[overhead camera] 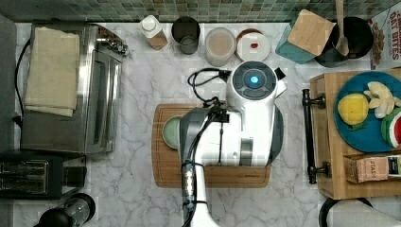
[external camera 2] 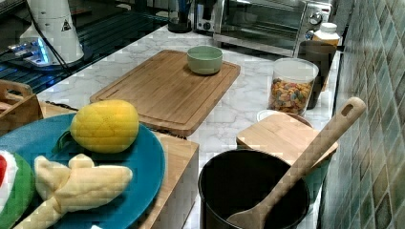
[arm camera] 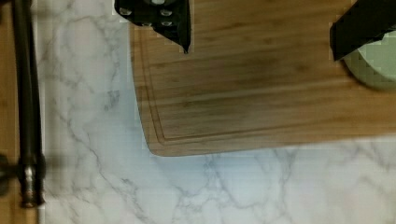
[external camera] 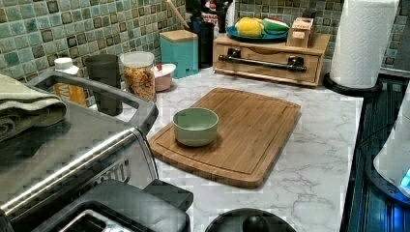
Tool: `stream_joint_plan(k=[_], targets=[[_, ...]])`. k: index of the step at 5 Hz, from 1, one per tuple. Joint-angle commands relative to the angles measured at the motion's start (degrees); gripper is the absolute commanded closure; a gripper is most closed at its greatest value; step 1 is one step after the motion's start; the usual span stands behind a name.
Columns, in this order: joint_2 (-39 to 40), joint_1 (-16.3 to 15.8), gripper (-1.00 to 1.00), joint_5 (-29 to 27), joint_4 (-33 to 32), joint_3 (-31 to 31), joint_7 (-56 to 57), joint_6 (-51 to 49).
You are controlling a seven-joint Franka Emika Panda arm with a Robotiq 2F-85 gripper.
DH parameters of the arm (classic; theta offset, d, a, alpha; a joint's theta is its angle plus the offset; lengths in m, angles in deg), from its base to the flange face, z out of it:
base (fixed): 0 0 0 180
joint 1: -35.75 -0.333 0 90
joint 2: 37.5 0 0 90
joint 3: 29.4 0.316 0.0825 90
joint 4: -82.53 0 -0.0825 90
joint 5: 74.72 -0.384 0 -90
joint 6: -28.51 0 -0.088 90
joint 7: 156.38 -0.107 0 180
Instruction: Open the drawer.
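While the black gripper [arm camera: 259, 32] hangs over the bamboo cutting board [arm camera: 261, 93], fingers apart and empty, the light-wood drawer [overhead camera: 325, 137] sits shut at the top view's right, its long black bar handle [overhead camera: 309, 136] running near-to-far.

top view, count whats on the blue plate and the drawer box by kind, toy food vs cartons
toy food on the blue plate: 3 (lemon, banana, watermelon slice)
cartons on the drawer box: 1 (carton)
total: 4
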State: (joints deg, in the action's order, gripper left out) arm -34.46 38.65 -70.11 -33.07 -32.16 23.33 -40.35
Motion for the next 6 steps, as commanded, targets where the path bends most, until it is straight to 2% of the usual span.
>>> stream_joint_plan(k=[1,2,3,4,6], targets=[[4.4,9.1,-1.00,3.1,3.9,-7.4,24.0,8.0],[4.8,11.3,-1.00,1.6,3.0,-7.0,27.5,10.9],[4.0,12.2,-1.00,2.5,0.6,-7.5,28.5,14.2],[5.2,13.4,-1.00,1.8,0.9,-8.2,32.4,16.3],[7.4,15.3,-1.00,0.1,-0.6,-7.4,32.6,20.7]])
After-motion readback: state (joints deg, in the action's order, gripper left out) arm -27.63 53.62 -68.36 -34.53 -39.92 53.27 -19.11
